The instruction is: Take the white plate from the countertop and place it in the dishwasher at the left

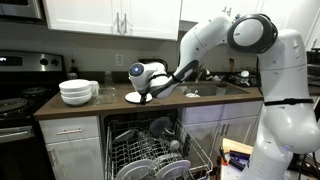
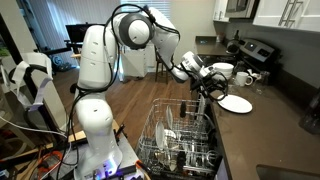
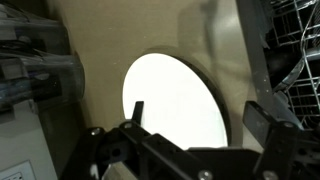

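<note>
The white plate (image 3: pixel 175 100) lies flat on the countertop (image 1: pixel 190 98); it shows in both exterior views (image 1: pixel 138 97) (image 2: pixel 236 103). My gripper (image 3: pixel 200 118) hovers just above it, jaws open, one finger over the plate and the other beyond its rim. In the exterior views the gripper (image 1: pixel 143 88) (image 2: pixel 213 82) is at the plate's edge, on the dishwasher side. The dishwasher (image 1: pixel 150 150) stands open below the counter, its rack (image 2: pixel 180 140) pulled out and holding several dishes.
A stack of white bowls (image 1: pixel 76 92) sits on the counter beside the stove (image 1: pixel 15 100). A sink and faucet (image 1: pixel 232 82) lie further along the counter. Cups stand near the plate (image 2: pixel 245 76). Upper cabinets (image 1: pixel 110 15) hang above.
</note>
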`<state>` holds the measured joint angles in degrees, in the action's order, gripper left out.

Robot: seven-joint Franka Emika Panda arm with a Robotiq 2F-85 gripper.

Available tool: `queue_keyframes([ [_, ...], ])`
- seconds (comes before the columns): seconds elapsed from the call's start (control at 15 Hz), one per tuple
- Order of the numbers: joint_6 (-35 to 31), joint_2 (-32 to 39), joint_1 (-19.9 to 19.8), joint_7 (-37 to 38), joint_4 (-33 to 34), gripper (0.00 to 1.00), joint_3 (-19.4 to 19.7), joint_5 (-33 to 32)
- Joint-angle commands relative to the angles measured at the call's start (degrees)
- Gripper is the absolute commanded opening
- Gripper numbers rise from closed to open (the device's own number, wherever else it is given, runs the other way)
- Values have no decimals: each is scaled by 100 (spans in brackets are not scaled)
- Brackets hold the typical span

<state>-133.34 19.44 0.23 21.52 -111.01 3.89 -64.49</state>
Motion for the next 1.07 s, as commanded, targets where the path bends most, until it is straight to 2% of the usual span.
queue_keyframes([
  [0.0,-105,234,7,361,316,100,73,-280],
  [0.27,-190,410,-4,605,563,100,106,-459],
  [1.0,-148,840,21,482,1122,100,3,-214],
])
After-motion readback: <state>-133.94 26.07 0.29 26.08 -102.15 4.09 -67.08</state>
